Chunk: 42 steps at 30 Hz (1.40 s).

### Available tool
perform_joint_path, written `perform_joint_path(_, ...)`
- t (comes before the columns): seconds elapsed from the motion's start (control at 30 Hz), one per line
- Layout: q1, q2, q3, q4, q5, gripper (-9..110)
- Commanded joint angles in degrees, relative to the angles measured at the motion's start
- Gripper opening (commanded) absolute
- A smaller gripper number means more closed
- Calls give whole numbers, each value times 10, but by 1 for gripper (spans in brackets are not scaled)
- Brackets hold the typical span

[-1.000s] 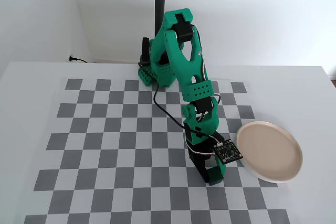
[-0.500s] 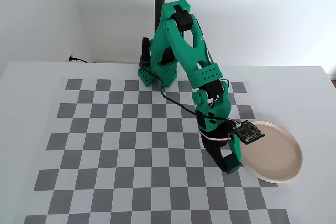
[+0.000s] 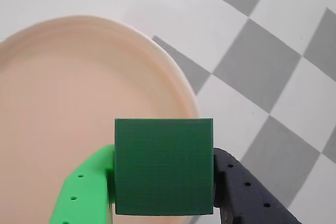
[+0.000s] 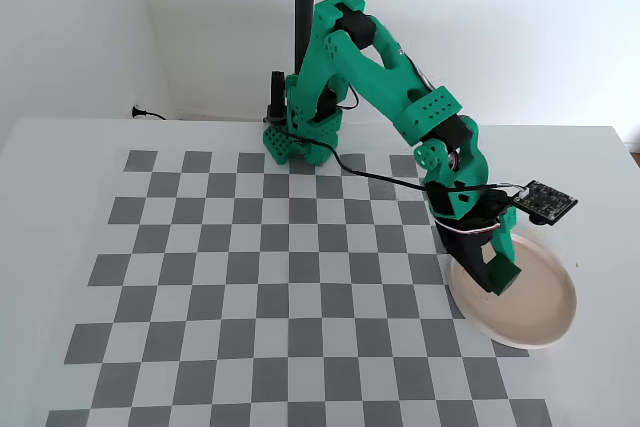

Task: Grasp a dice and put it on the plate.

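Overhead, the end effector clamps the small dark green cube dice between its fingers, above the edge of the round pale beige-pink plate.

My gripper has one bright green plastic finger and one black one, with a plain dark green cube, the dice, between them. The round plate beside it is pale beige-pink with a creamier rim. The mat around the plate is checkered grey and white.
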<state>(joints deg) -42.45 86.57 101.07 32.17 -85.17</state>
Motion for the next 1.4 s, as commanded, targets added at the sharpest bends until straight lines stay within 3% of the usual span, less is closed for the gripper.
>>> perform_joint_path(0.0, -30, -4, -97, 6, 5, -4)
perform_joint_path(0.57, -81, -203, -216, -11, 39, -4)
perform_joint_path(0.93, -83, -218, -228, -9, 51, 14)
perform_joint_path(1.37, -76, -174, -226, 33, 47, 19)
